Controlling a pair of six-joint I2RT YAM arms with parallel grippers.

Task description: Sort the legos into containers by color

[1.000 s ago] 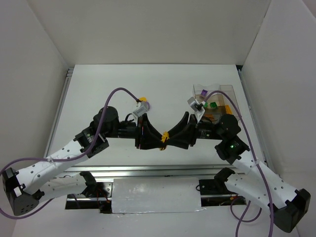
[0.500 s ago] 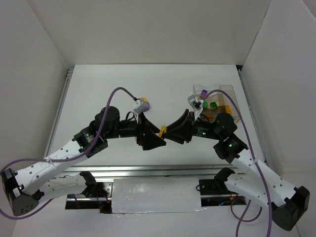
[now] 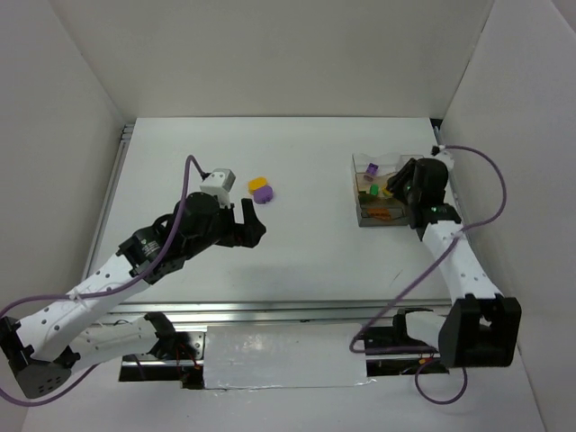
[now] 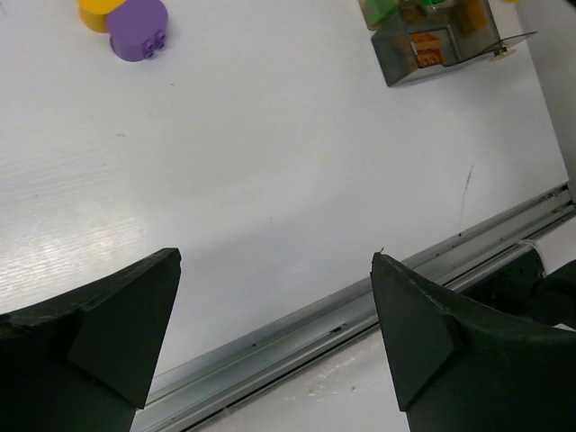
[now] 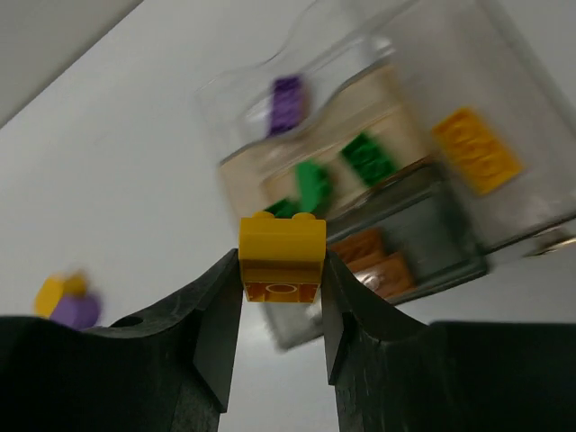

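White bench (image 3: 306,162) is topped by a clear box (image 3: 393,160); a yellow brick (image 5: 281,241) is gripped by the right pincer (image 5: 281,281) over it; the left pincer (image 4: 274,270) is spread open.

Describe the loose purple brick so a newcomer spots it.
On the white table, ahead of the left pincer, two small studded plastic bricks lie touching. The purple brick is the nearer one beside the yellow brick; the other purple brick sits in the clear compartment box.
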